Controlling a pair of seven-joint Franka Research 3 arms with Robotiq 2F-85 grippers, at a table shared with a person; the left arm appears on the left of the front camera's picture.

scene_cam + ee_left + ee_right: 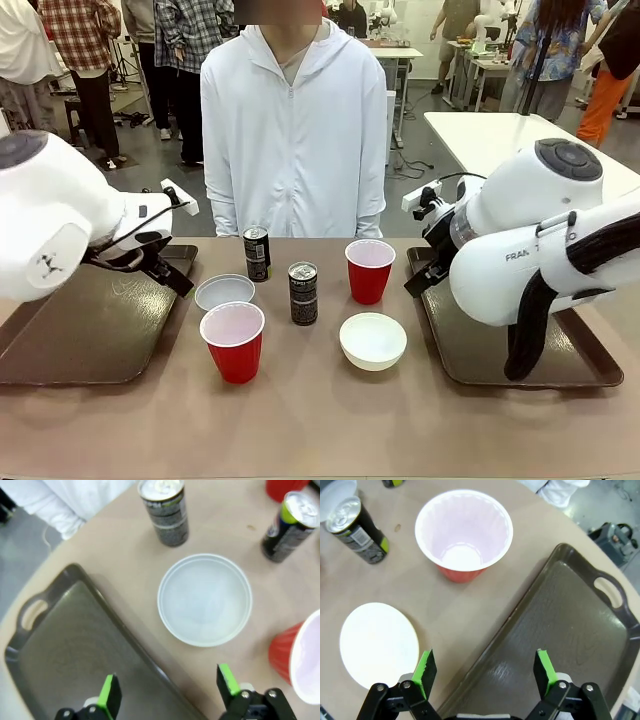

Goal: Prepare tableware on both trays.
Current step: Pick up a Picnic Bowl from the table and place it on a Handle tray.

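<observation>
Between two dark brown trays, the left tray (70, 340) and the right tray (560, 370), the tableware stands on the table. One white bowl (224, 291) sits just right of the left tray, and the other bowl (373, 340) lies nearer the right tray. A red cup (233, 342) stands in front and a second red cup (370, 270) farther back. A dark can (257, 253) and a Pepsi-marked can (303, 293) stand mid-table. My left gripper (170, 687) is open above the tray rim (75, 655), close to the bowl (205, 599). My right gripper (485, 672) hovers open over its tray's edge (555, 645), near the cup (464, 532) and the bowl (377, 644).
A person in a white hooded jacket (293, 130) stands at the far side of the table, hands out of sight. Both trays are bare inside. My arms' white bodies (50, 215) (530, 250) hang over the trays' far halves.
</observation>
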